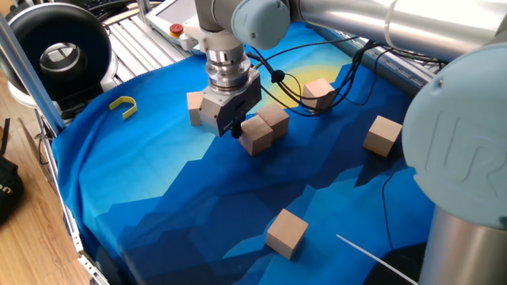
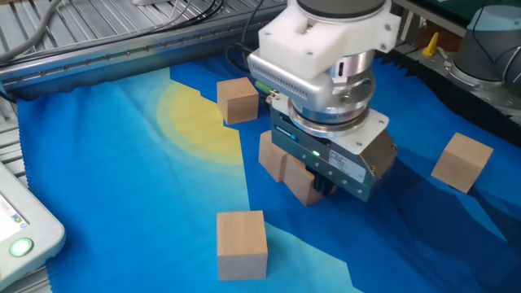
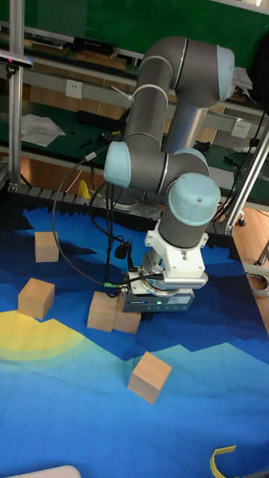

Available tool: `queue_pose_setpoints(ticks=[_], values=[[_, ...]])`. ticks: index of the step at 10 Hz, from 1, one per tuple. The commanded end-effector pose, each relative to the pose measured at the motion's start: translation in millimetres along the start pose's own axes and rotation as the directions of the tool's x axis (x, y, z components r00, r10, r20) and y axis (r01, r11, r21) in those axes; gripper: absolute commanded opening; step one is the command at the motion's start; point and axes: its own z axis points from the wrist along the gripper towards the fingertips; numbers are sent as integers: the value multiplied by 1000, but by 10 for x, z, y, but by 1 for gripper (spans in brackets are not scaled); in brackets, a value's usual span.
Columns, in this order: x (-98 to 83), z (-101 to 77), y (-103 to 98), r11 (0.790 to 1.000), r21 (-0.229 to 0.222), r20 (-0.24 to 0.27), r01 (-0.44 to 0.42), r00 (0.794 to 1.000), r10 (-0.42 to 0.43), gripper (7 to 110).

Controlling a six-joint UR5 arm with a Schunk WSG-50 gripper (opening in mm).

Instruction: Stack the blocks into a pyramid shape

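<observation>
My table is covered by a blue cloth with a yellow sun patch (image 1: 158, 198), and shelves of wires stand against a green wall behind it. My grey two-finger gripper (image 1: 235, 131) hangs low over two plain tan wooden cubes (image 2: 281, 159) that sit side by side, touching, near the middle of the cloth. My fingers are nearly closed.

Another tan cube (image 1: 196, 107) sits just behind my gripper. One tan cube (image 1: 318, 93) rests on the yellow patch. One more (image 1: 383, 134) lies well apart to the side, and the last (image 1: 286, 232) lies alone near the cloth's front edge. No cube is stacked yet.

A small yellow curved hook (image 1: 123, 104) lies near the cloth's edge. I cannot read any writing.
</observation>
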Motion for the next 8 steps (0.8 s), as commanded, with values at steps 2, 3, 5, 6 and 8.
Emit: queue_pose_setpoints(ticks=[2, 3, 5, 6, 8], values=[[-26, -12, 110, 999, -49, 7, -7, 1000, 7, 7], [-2, -5, 209, 997, -74, 5, -8, 1000, 8, 7], [100, 29, 285, 997, -72, -17, -11, 1000, 9, 7], [204, 48, 253, 999, -51, -49, 1, 999, -4, 7], [431, 90, 218, 999, -31, -97, 14, 995, -17, 7]])
